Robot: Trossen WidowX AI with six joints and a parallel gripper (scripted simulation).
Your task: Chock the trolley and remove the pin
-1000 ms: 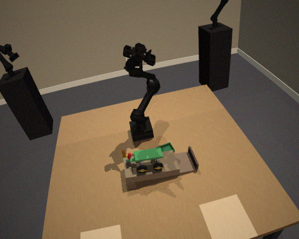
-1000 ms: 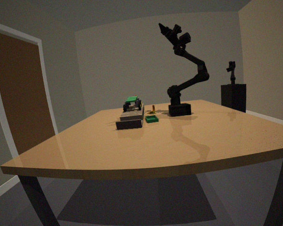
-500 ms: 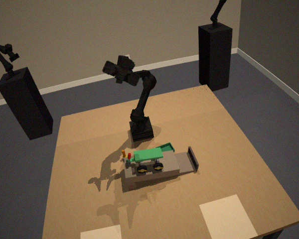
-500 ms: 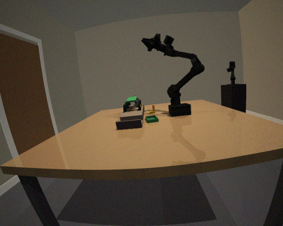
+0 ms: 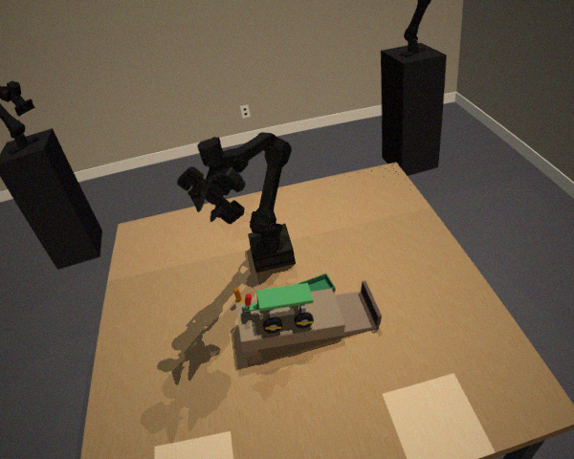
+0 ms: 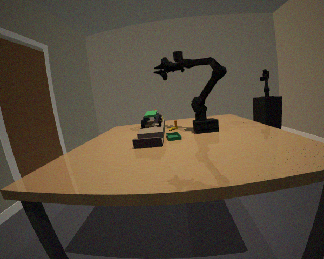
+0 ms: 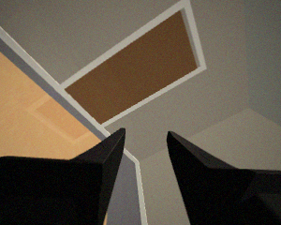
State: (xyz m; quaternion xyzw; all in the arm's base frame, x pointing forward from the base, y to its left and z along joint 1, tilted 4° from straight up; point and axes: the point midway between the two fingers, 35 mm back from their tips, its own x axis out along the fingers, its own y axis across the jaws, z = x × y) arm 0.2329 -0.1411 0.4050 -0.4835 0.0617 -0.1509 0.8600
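Observation:
The trolley [image 5: 283, 296] [image 6: 150, 113] has a green top and black wheels and stands on the grey ramp [image 5: 329, 311] [image 6: 150, 132]. The red-headed stop pin [image 5: 248, 299] [image 6: 155, 109] is upright at its uphill end. The chock [image 5: 236, 295] [image 6: 175, 124] stands on the table on the robot's side of the ramp, orange handle up; its base is mostly hidden in the top view. The green tray [image 6: 174, 138] lies beside the ramp, partly hidden behind the trolley in the top view. My gripper [image 5: 205, 214] [image 6: 154, 70] [image 7: 146, 134] is partly open and empty, high above the table, away from all of these.
An upright end board [image 5: 371, 306] [image 6: 147, 142] closes the ramp's low end. The arm's base [image 5: 271, 251] [image 6: 206, 125] stands behind the ramp and tray. Two pale rectangles [image 5: 438, 415] [image 5: 195, 447] show on the table near its front. Other arms stand on pedestals off the table.

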